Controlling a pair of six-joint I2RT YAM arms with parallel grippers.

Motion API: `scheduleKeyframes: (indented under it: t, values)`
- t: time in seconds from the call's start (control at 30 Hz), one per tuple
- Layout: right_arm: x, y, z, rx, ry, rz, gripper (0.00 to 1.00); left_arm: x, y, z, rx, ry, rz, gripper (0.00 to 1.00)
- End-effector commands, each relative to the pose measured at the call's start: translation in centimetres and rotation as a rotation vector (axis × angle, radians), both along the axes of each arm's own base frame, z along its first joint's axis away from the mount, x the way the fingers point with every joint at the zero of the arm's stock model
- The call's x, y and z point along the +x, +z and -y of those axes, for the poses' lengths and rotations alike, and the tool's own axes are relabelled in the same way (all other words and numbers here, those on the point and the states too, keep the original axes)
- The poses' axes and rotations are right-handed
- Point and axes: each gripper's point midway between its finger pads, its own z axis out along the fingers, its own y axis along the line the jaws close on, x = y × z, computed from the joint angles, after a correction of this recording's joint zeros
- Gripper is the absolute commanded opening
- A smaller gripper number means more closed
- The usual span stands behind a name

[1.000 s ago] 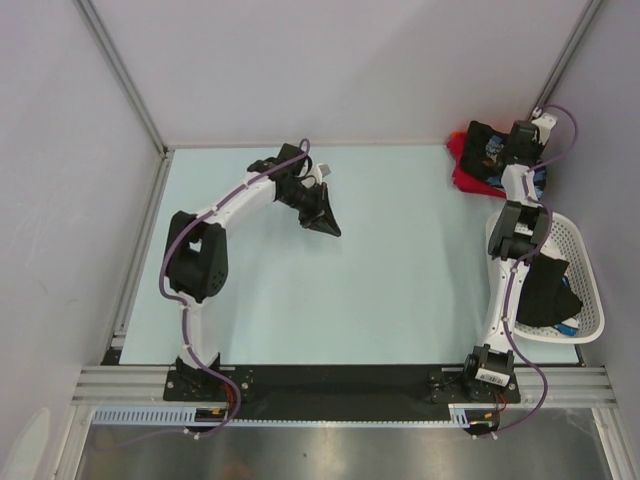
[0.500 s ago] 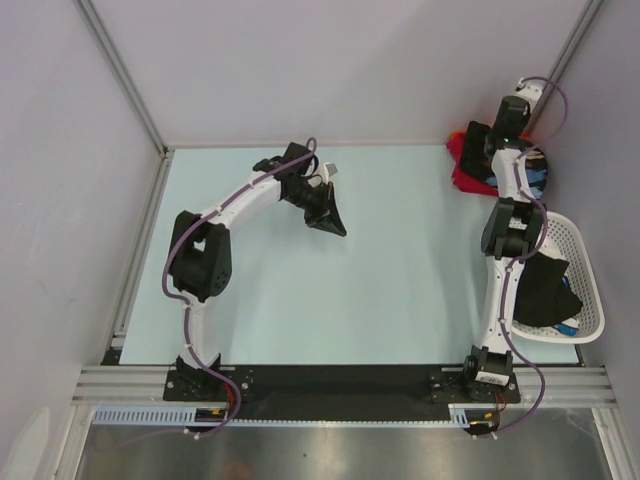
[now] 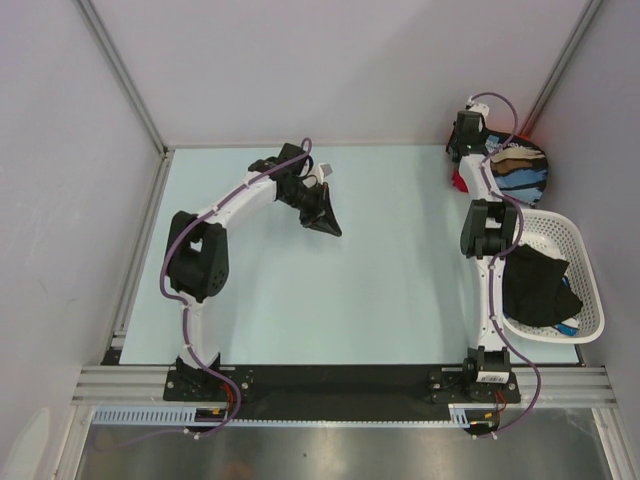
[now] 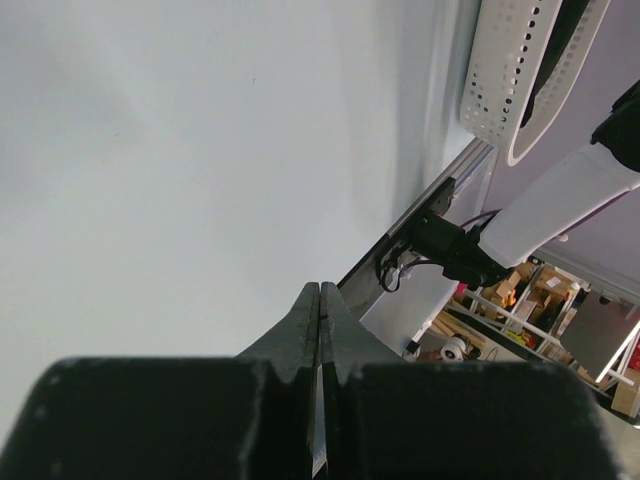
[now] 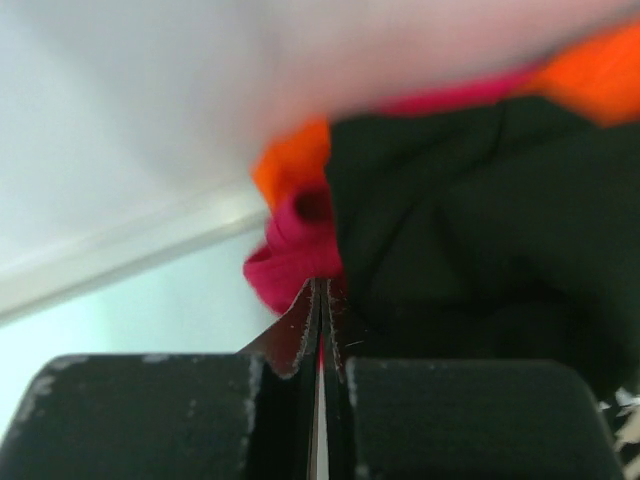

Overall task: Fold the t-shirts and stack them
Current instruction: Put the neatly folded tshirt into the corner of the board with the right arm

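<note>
A stack of t-shirts lies in the table's far right corner, with a black shirt (image 3: 522,166) bearing a print on top and a crimson shirt (image 3: 458,180) showing at its left edge. In the right wrist view the black shirt (image 5: 470,200) lies over the crimson shirt (image 5: 290,255) and an orange shirt (image 5: 290,165). My right gripper (image 3: 460,158) is shut, its tips (image 5: 322,287) right at the crimson fold. Another black shirt (image 3: 540,285) lies in the basket. My left gripper (image 3: 326,223) is shut and empty over the table's far middle, also shown in the left wrist view (image 4: 320,290).
A white lattice basket (image 3: 585,262) stands at the right edge of the table and shows in the left wrist view (image 4: 500,85). Grey walls close the back and sides. The pale blue tabletop (image 3: 380,280) spreads between the arms.
My right arm swung left, from over the stack to its left edge, uncovering the black shirt's print. My left gripper has barely moved.
</note>
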Motion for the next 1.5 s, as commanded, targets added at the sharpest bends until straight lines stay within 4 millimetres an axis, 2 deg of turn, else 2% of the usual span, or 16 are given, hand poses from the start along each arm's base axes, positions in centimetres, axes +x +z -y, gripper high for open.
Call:
scheduleKeyframes:
  t: [0.0,0.1,0.2,0.33,0.37,0.53,0.6,0.67,0.73,0.8,0.9,0.93,1.0,1.03,1.17,1.47]
  values:
    - [-2.6,-0.3,0.0,0.058,-0.046,-0.125,0.0,0.1,2.9,-0.1,-0.043,-0.014,0.09,0.03]
    - [-4.6,-1.7,0.3,0.079,-0.066,-0.22,0.0,0.2,3.0,-0.1,-0.049,-0.01,0.087,0.03]
    - [-5.5,-1.6,-0.1,0.084,-0.046,-0.257,0.0,0.2,3.2,0.0,-0.059,-0.011,0.088,0.03]
    - [-4.9,4.0,-0.4,0.04,-0.017,-0.145,0.0,0.1,3.6,0.0,-0.065,-0.011,0.099,0.04]
    - [-4.8,7.4,-0.4,0.032,-0.016,-0.08,0.0,0.0,3.7,0.0,-0.065,-0.012,0.101,0.03]
    - [-4.5,17.5,0.5,-0.011,-0.033,0.139,0.0,0.0,4.3,-0.1,-0.067,-0.013,0.124,0.03]
    - [-4.8,19.7,1.0,-0.03,-0.039,0.179,0.0,0.0,4.3,-0.2,-0.066,-0.014,0.13,0.03]
    - [-4.9,19.9,1.6,-0.03,-0.046,0.18,0.0,-0.1,4.4,-0.2,-0.066,-0.016,0.132,0.04]
    - [-5.2,18.6,2.1,-0.029,-0.056,0.143,0.0,-0.1,4.5,-0.2,-0.069,-0.016,0.134,0.04]
    - [-5.5,16.1,2.5,-0.028,-0.063,0.081,0.0,-0.1,4.6,-0.2,-0.071,-0.014,0.136,0.04]
    - [-5.4,11.8,2.5,-0.015,-0.054,-0.003,0.0,-0.1,4.7,-0.2,-0.073,-0.016,0.14,0.04]
    - [-5.2,9.4,2.4,-0.006,-0.054,-0.043,0.0,-0.1,4.6,-0.2,-0.072,-0.015,0.137,0.04]
    - [-5.2,7.7,1.9,0.007,-0.049,-0.089,0.0,-0.2,4.7,-0.2,-0.075,-0.017,0.14,0.04]
    - [-5.2,5.3,1.8,0.022,-0.057,-0.135,0.0,-0.2,4.7,-0.2,-0.073,-0.016,0.14,0.04]
    - [-5.7,3.3,0.5,0.059,-0.045,-0.202,0.0,0.1,4.9,-0.2,-0.072,-0.016,0.154,0.04]
    - [-9.8,-1.6,-0.7,0.192,-0.07,-0.395,0.0,0.7,5.0,-0.1,-0.079,-0.01,0.149,0.06]
